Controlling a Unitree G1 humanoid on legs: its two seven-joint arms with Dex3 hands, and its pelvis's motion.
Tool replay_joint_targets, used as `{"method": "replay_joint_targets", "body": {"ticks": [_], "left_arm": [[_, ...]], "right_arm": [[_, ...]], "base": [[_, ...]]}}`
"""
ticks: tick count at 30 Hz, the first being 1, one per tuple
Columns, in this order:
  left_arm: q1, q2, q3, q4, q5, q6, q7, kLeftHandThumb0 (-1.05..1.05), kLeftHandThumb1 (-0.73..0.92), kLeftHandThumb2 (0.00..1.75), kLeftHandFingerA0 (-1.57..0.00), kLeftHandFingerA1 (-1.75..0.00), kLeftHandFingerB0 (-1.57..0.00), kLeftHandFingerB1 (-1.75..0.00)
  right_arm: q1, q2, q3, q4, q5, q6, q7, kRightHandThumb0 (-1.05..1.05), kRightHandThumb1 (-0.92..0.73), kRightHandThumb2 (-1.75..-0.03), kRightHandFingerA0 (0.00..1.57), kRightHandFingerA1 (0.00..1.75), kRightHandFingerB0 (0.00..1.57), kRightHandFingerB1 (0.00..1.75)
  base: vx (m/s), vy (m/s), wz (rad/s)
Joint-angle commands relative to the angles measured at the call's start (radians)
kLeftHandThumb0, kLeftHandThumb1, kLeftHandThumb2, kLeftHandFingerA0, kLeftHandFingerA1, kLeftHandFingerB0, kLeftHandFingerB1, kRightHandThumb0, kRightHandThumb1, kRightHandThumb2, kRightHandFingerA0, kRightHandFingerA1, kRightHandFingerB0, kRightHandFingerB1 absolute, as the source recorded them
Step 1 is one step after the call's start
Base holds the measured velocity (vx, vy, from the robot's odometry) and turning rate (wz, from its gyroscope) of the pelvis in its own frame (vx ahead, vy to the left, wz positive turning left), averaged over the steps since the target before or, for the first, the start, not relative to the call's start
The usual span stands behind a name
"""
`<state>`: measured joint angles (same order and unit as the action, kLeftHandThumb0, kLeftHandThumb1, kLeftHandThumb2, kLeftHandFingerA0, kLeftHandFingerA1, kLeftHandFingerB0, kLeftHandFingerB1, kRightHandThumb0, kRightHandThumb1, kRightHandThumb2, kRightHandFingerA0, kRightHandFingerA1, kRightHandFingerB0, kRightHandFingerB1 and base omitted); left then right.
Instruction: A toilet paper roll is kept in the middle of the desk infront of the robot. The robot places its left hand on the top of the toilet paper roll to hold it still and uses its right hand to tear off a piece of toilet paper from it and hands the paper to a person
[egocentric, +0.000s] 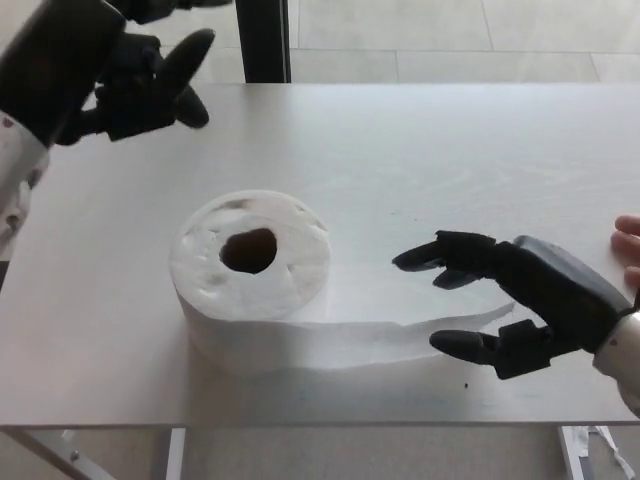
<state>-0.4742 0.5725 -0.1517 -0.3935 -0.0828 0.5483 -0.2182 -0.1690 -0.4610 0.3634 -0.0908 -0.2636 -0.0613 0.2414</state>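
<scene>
A white toilet paper roll (250, 275) lies with its hole facing up on the pale desk (420, 150). A loose tail of paper (400, 335) runs from its base to the right along the desk. My right hand (500, 300) is open just above the tail's far end, fingers pointing left towards the roll, thumb below. My left hand (145, 80) is open and raised over the desk's far left, behind and left of the roll, not touching it.
A person's fingertips (627, 240) show at the right edge, level with my right wrist. A dark post (265, 40) stands behind the desk. The desk's front edge runs just below the roll and tail.
</scene>
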Motion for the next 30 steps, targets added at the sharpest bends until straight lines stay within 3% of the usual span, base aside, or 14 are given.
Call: {"method": "replay_joint_targets", "body": {"ticks": [1, 2, 8, 9, 10, 11, 15, 16, 22, 23, 24, 27, 28, 30], "left_arm": [[0.096, 0.035, -0.118, -0.015, 0.194, 0.0, 0.031, -0.62, 0.64, 1.03, -0.35, -0.62, -0.32, -0.55], [0.101, 0.037, -0.129, -0.015, 0.204, -0.006, 0.03, -0.58, 0.63, 1.04, -0.35, -0.61, -0.31, -0.55], [0.132, 0.027, -0.256, -0.019, 0.36, -0.008, 0.096, -0.63, 0.64, 0.99, -0.34, -0.59, -0.32, -0.53], [0.133, 0.02, -0.268, -0.018, 0.378, 0.007, 0.11, -0.58, 0.79, 0.63, -0.33, -0.51, -0.36, -0.41], [0.139, 0.009, -0.286, -0.013, 0.413, 0.022, 0.14, -0.66, 0.64, 0.99, -0.26, -0.58, -0.28, -0.53], [0.143, -0.002, -0.291, -0.019, 0.416, 0.045, 0.146, -0.59, 0.82, 0.64, -0.25, -0.53, -0.29, -0.4], [0.163, -0.036, -0.36, -0.027, 0.479, 0.13, 0.17, -0.64, 0.86, 0.65, -0.16, -0.5, -0.24, -0.37], [0.169, -0.043, -0.373, -0.026, 0.491, 0.137, 0.175, -0.64, 0.86, 0.65, -0.16, -0.5, -0.24, -0.38], [0.208, -0.094, -0.45, 0.024, 0.578, 0.14, 0.236, -0.63, 0.84, 0.64, -0.14, -0.48, -0.22, -0.35], [0.21, -0.094, -0.459, 0.03, 0.589, 0.141, 0.234, -0.62, 0.85, 0.65, -0.11, -0.47, -0.21, -0.34], [0.212, -0.092, -0.465, 0.037, 0.599, 0.138, 0.231, -0.35, 0.59, 1.12, -0.06, -0.55, 0.0, -0.48], [0.211, -0.094, -0.468, 0.047, 0.619, 0.139, 0.229, -0.35, 0.59, 1.13, -0.06, -0.56, 0.0, -0.48], [0.216, -0.098, -0.478, 0.056, 0.635, 0.149, 0.234, -0.64, 0.83, 0.65, -0.05, -0.37, -0.18, -0.33], [0.222, -0.104, -0.49, 0.069, 0.659, 0.162, 0.24, -0.64, 0.83, 0.65, -0.05, -0.37, -0.18, -0.33]], "right_arm": [[-0.022, -0.069, 0.075, -0.07, -0.256, -0.005, 0.023, -0.82, -0.76, -0.63, 0.32, 0.64, 0.35, 0.45], [-0.02, -0.069, 0.079, -0.068, -0.268, -0.014, 0.008, -0.86, -0.62, -0.75, 0.34, 0.64, 0.35, 0.48], [0.005, -0.054, 0.119, -0.076, -0.343, 0.001, -0.02, -0.8, -0.72, -0.62, 0.34, 0.67, 0.36, 0.45], [0.006, -0.054, 0.124, -0.074, -0.358, 0.004, -0.025, -0.79, -0.71, -0.62, 0.33, 0.67, 0.36, 0.45], [0.006, -0.052, 0.128, -0.075, -0.372, 0.013, -0.025, -0.77, -0.69, -0.61, 0.33, 0.67, 0.36, 0.45], [0.007, -0.051, 0.131, -0.072, -0.385, 0.015, -0.034, -0.76, -0.68, -0.61, 0.34, 0.67, 0.37, 0.45], [0.011, -0.055, 0.148, -0.056, -0.438, 0.028, -0.048, -0.69, -0.68, -0.61, 0.31, 0.69, 0.37, 0.46], [0.014, -0.052, 0.148, -0.051, -0.436, 0.028, -0.049, -0.72, -0.55, -0.96, 0.35, 0.68, 0.31, 0.54], [0.015, -0.038, 0.149, -0.038, -0.462, 0.064, -0.048, -0.71, -0.56, -0.97, 0.3, 0.68, 0.33, 0.58], [0.013, -0.036, 0.147, -0.034, -0.462, 0.063, -0.051, -0.7, -0.56, -0.96, 0.29, 0.67, 0.34, 0.58], [0.007, -0.031, 0.145, -0.026, -0.468, 0.062, -0.065, -0.7, -0.55, -0.97, 0.31, 0.69, 0.34, 0.58], [-0.003, -0.022, 0.141, -0.012, -0.48, 0.056, -0.085, -0.68, -0.54, -0.97, 0.34, 0.69, 0.35, 0.58], [-0.001, -0.017, 0.136, -0.004, -0.483, 0.057, -0.1, -0.66, -0.67, -0.6, 0.35, 0.73, 0.42, 0.51], [-0.004, -0.009, 0.129, 0.01, -0.489, 0.058, -0.121, -0.66, -0.67, -0.6, 0.35, 0.73, 0.42, 0.51]], "base": [[0.0, 0.0, 0.0], [0.0, 0.0, 0.0], [0.0, 0.0, 0.0], [0.0, 0.0, 0.0], [0.0, 0.0, 0.0], [0.0, 0.0, 0.0], [0.0, 0.0, 0.0], [0.0, 0.0, 0.0], [0.0, 0.0, 0.0], [0.0, 0.0, 0.0], [0.0, 0.0, 0.0], [0.0, 0.0, 0.0], [0.0, 0.0, 0.0], [0.0, 0.0, 0.0]]}}
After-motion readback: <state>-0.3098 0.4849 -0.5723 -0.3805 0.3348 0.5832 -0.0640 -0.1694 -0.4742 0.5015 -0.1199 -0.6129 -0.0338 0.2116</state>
